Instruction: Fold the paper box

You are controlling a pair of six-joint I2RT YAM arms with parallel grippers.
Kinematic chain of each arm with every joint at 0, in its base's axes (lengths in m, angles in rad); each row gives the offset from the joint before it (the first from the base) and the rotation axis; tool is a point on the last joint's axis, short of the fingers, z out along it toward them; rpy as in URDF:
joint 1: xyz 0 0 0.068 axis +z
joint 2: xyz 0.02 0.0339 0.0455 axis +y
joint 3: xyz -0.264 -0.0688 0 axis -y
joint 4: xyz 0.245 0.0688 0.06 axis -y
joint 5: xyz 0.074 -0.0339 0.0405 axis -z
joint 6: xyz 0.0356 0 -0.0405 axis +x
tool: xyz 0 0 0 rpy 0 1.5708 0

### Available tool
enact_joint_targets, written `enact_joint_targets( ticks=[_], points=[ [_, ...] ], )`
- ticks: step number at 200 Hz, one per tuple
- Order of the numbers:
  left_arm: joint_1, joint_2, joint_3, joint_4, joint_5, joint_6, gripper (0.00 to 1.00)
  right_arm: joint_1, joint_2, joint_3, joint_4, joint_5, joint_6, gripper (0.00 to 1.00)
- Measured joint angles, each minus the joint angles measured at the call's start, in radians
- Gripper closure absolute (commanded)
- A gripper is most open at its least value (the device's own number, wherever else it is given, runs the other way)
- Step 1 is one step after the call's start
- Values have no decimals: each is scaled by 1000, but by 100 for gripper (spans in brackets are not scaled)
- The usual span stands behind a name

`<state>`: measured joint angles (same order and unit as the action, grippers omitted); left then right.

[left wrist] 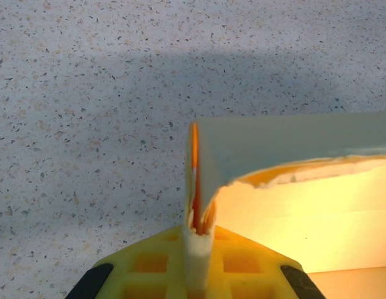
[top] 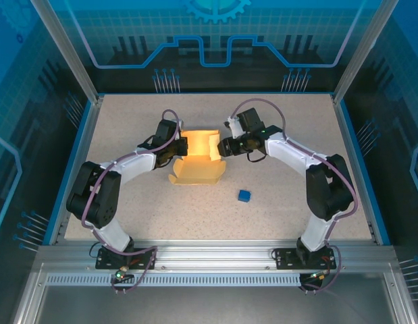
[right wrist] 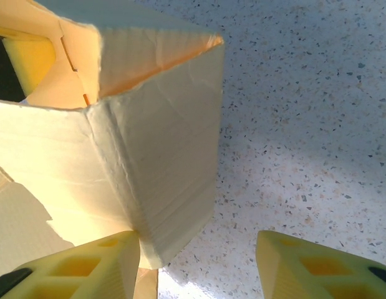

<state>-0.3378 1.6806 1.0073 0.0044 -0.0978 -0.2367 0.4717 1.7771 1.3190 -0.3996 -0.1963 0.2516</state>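
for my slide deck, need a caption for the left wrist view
Left claw pinching an upright wall of the half-folded paper box on the speckled table.

Robot lab test cell — speckled table (top: 195, 216) boxed in by an aluminium frame (top: 67, 50), blue wall panels (top: 127, 34) printed with circuit lines and a gear, left arm (top: 100, 192) and right arm (top: 327, 182) bolted to a metal rail (top: 215, 253) at the near edge.
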Motion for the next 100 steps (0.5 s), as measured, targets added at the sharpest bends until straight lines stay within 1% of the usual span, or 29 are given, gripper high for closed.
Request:
enact_joint_targets(
  ticks=[100],
  points=[
    [0, 0, 0, 0, 0, 0, 96, 14, 8, 12, 21, -44, 24, 47]
  ],
)
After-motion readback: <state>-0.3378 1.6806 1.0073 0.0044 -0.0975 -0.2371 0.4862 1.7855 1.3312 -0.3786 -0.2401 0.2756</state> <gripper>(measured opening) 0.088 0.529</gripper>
